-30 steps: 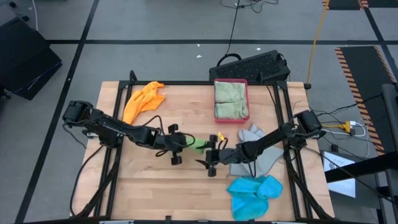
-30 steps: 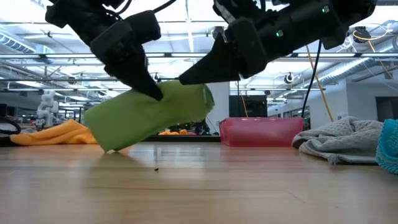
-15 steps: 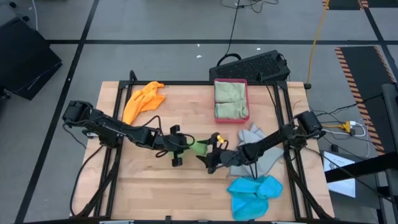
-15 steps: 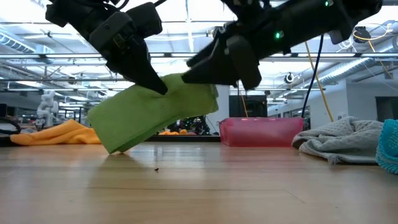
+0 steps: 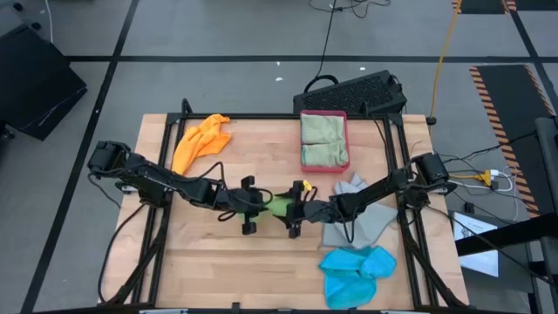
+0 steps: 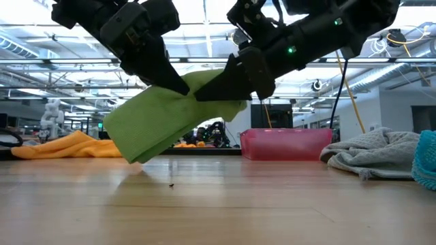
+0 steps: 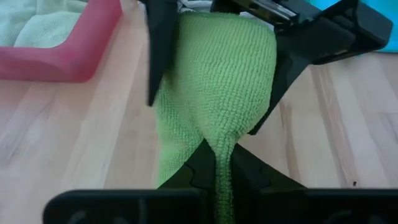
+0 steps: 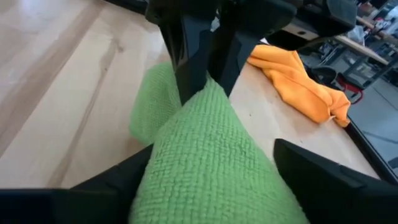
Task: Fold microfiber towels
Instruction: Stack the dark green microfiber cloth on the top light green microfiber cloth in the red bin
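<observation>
Fingers of the left gripper (image 7: 219, 163) pinch the green towel (image 6: 170, 116); the right gripper's (image 8: 205, 168) straddle it wide, seemingly.

pink-red tray (image 5: 323, 114), black case (image 5: 352, 92), wooden table (image 5: 209, 253)

Both arms reach inward and meet nose to nose. The left claw (image 5: 258, 202) is pinched closed; the right claw (image 5: 289, 209) stands spread wide.

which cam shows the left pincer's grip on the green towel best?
Left wrist view: left pincer is shut on a fold of the bright green towel. Low view shows the towel hanging above the table; right wrist view shows the pinch from opposite; high view mostly hides it.
</observation>
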